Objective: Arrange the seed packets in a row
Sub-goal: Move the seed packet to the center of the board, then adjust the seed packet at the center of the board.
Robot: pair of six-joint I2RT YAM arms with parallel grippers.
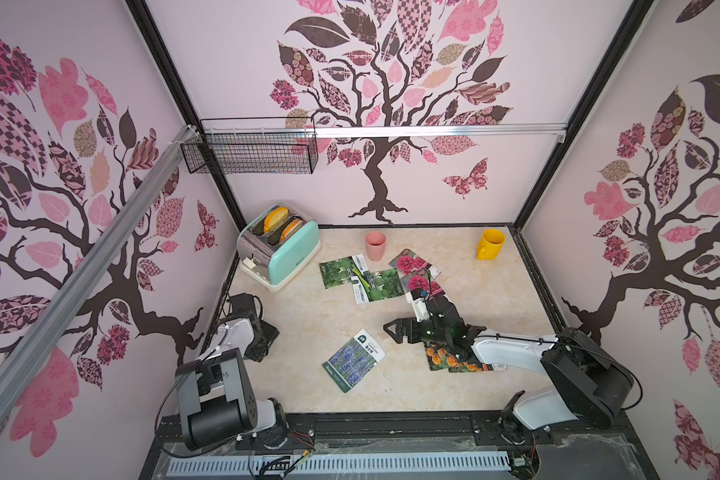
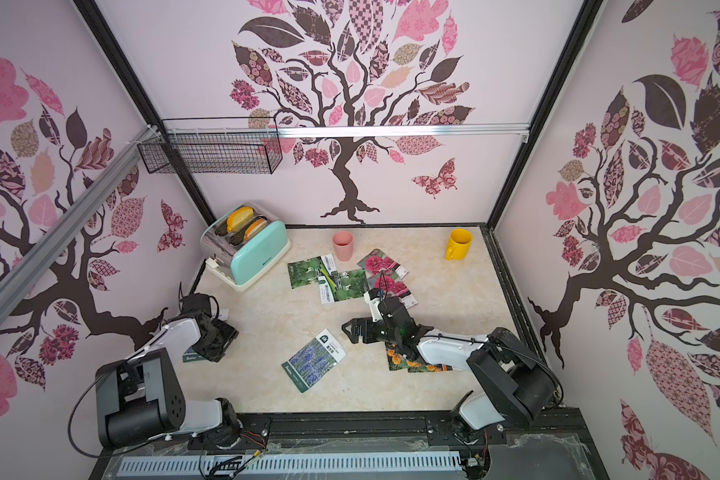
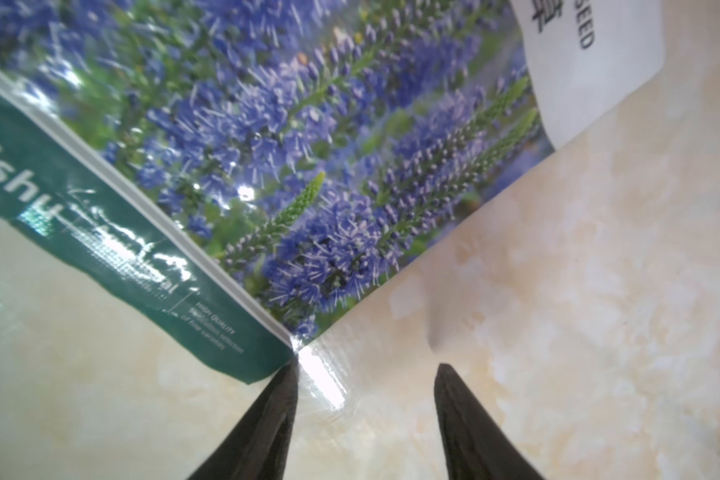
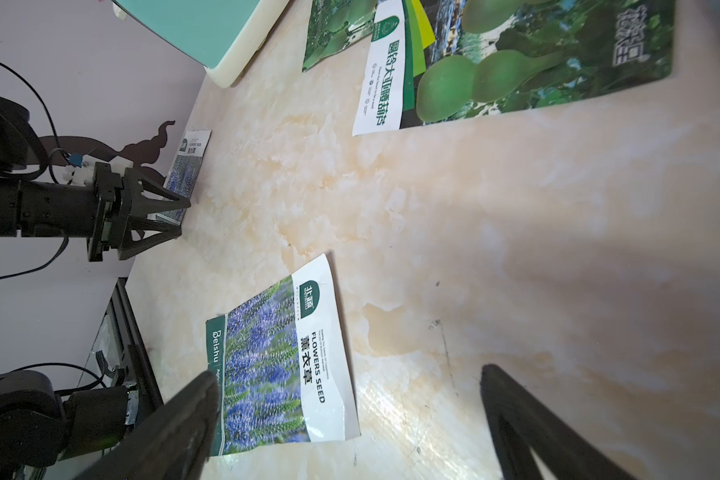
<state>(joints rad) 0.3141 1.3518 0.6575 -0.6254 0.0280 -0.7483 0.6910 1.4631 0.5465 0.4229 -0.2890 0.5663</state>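
Find the seed packets (image 1: 354, 359) scattered flat on the marble tabletop (image 1: 495, 299): gourds and magentas overlapping near the pink cup (image 1: 375, 247), marigolds under the right arm (image 1: 512, 351), lavenders centrally and by the left wall. Expect light, floppy, slippery film; pinch a corner. Note the left pincer (image 3: 368, 365) half-spread at a lavender corner, the right pincer (image 4: 348, 374) wide, empty. Mind the toaster (image 1: 292, 253), close walls (image 1: 433, 187)

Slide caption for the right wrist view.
Open right tool pointed toward a lavender seed packet lying on the marble-look table, gourd packets beyond.
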